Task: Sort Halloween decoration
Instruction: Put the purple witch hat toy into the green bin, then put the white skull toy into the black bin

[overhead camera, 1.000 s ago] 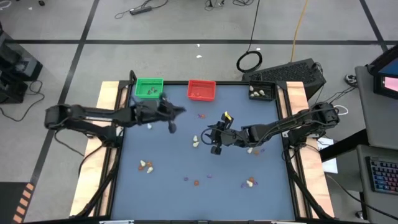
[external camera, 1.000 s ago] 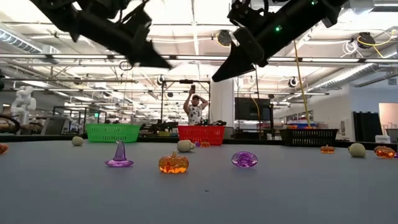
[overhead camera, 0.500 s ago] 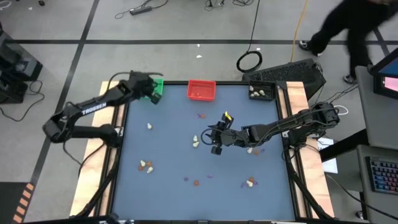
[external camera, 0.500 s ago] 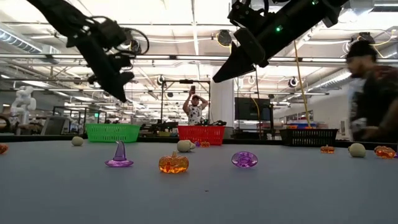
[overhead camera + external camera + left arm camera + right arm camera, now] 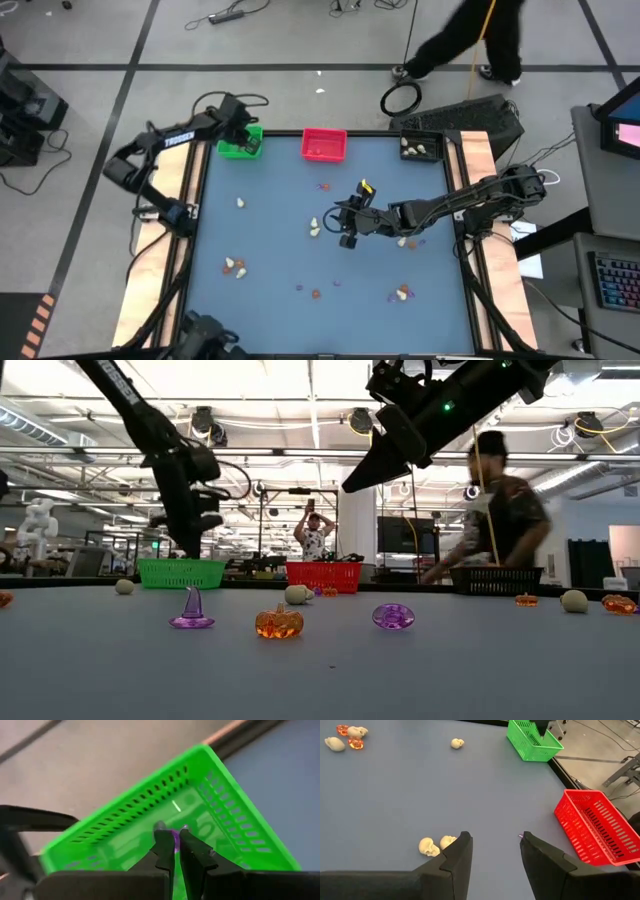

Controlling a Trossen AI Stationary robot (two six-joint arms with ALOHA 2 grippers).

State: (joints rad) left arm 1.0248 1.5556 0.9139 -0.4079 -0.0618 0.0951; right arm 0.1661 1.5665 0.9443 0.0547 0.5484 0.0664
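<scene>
while the right arm waits over the middle of the blue table [image 5: 270, 240] in the high view, the left gripper [image 5: 243, 128] hangs above the green tray [image 5: 238, 147] at the far left corner. the red tray [image 5: 323, 145] sits just to its right along the far edge, and a black tray [image 5: 421, 147] holding pale trinkets is at the far right corner. the right gripper [image 5: 347, 225] hovers near two cream skulls [image 5: 316, 227]; more halloween decorations [image 5: 235, 266] lie scattered toward the near side.

seen from the low view, the left gripper [image 5: 188, 535] points down just over the green tray [image 5: 181, 572]. a purple witch hat [image 5: 191, 610], an orange pumpkin [image 5: 279, 622] and a purple round trinket [image 5: 393, 616] rest on the table near the camera. a person [image 5: 492, 510] stands behind the black tray [image 5: 496, 579], and another farther back.

through the left wrist view, the fingers [image 5: 165, 852] are pinched narrow on a small purple trinket [image 5: 174, 837], held over the green tray [image 5: 225, 807].

through the right wrist view, the right gripper [image 5: 495, 847] stands wide with nothing between its fingers, the cream skulls [image 5: 436, 844] just beside one finger, both on the table.
</scene>
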